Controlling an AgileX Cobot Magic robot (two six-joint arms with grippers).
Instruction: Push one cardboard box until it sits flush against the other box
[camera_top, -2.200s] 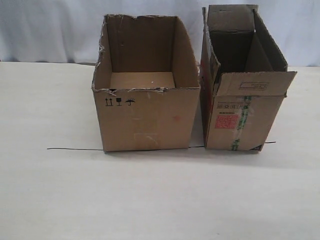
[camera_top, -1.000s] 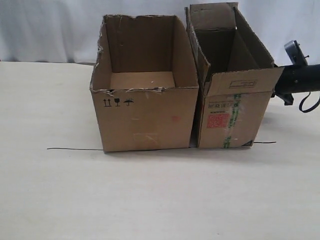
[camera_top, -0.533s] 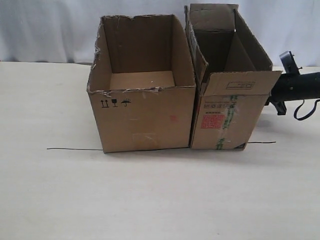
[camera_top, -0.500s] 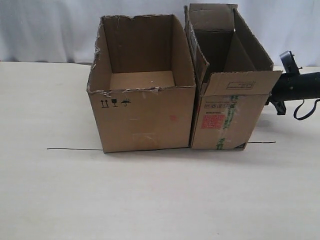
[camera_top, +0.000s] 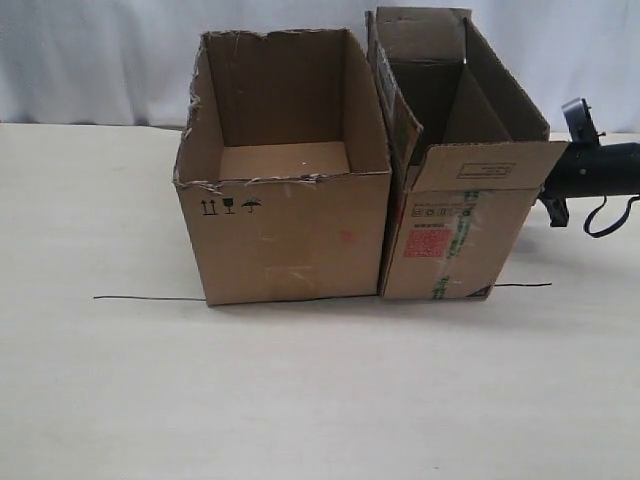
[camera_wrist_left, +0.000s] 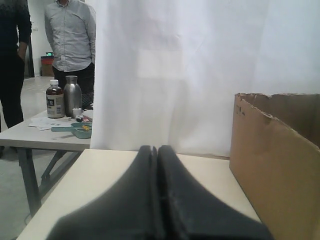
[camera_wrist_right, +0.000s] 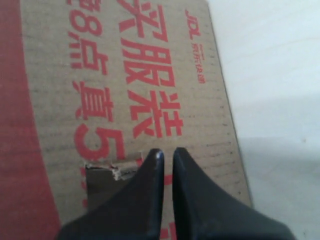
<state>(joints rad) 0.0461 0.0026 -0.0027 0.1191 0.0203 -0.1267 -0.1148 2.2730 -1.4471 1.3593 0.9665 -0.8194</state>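
The cardboard box (camera_top: 450, 240), narrow with a red label and green tape, stands with its left side against the other box (camera_top: 290, 240), the wider carton with black symbols. My right arm (camera_top: 600, 170) reaches in behind the narrow carton's right side; its gripper is hidden there. In the right wrist view the right gripper (camera_wrist_right: 165, 151) is shut, its tips at the carton's red-printed side (camera_wrist_right: 125, 75) beside a torn patch (camera_wrist_right: 102, 172). My left gripper (camera_wrist_left: 155, 148) is shut and holds nothing, low over the table. The wider carton's wall (camera_wrist_left: 275, 170) stands beside it.
A thin black line (camera_top: 150, 298) runs along the pale table (camera_top: 320, 400) under the cartons' front edges. A white curtain (camera_top: 100, 60) hangs behind. Past the table's end stands a side table (camera_wrist_left: 50, 132) with bottles, and two people (camera_wrist_left: 70, 40).
The narrow carton has slid left, closing the gap until it touches the wider carton. My right arm came in from the right behind it. Over the last half second almost nothing moved.
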